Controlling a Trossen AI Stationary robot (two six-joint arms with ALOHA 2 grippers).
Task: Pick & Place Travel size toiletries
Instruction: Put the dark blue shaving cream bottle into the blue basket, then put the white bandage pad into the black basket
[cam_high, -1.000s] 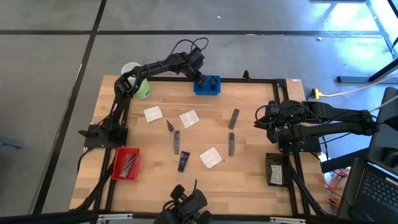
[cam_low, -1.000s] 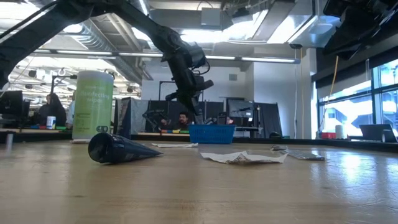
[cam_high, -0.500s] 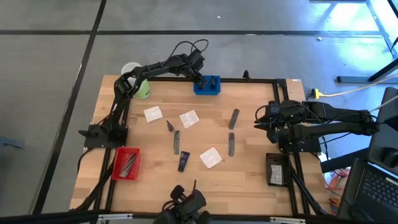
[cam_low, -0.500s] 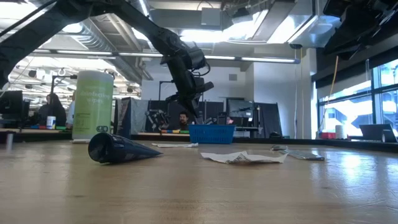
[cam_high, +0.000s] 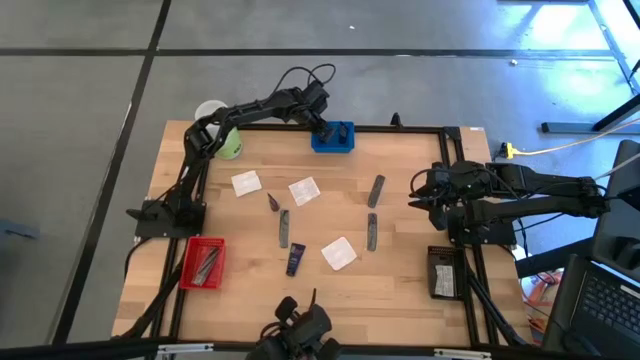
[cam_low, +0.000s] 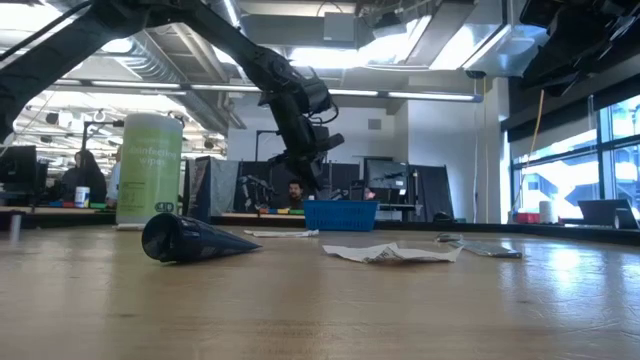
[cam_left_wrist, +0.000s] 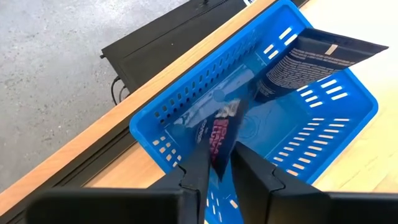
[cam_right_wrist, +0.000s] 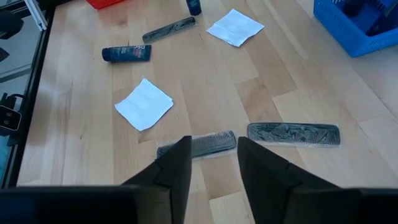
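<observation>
Left gripper (cam_high: 325, 128): you're over the blue tray (cam_high: 333, 137) at the counter's far edge. The fingers (cam_left_wrist: 196, 171) stand a narrow gap apart, with a navy tube (cam_left_wrist: 221, 137) between them. I can't tell if you're pinching it or it's loose.
Tube at the left gripper: its lower end is inside the blue tray, next to one dark printed packet (cam_left_wrist: 317, 56) leaning on the tray wall.
Right gripper (cam_high: 420, 195): you're hovering above the counter's right side, fingers (cam_right_wrist: 177, 162) well parted, nothing in them.
White sachets: three, lying flat: (cam_high: 246, 182), (cam_high: 304, 190), (cam_high: 339, 253).
Slim grey combs: three, well apart: (cam_high: 284, 228), (cam_high: 376, 190), (cam_high: 372, 231).
Dark cone (cam_high: 272, 201): one, between the first two sachets.
Navy tube (cam_high: 295, 260) on the counter: one, near the front edge.
Trays: one blue, one red tray (cam_high: 203, 263) with grey items in it, one black tray (cam_high: 442, 272).
Green bottle (cam_low: 149, 168): one. "wipes" is readable on it, the rest is unclear.
Lettering on the tube at the left gripper: pink print, too blurred to read.
Counter (cam_high: 400, 270): pale wood planks in a black frame.
Room: grey concrete floor, open ceiling with ducts, windows, and a seated person (cam_low: 293, 191) far behind.
</observation>
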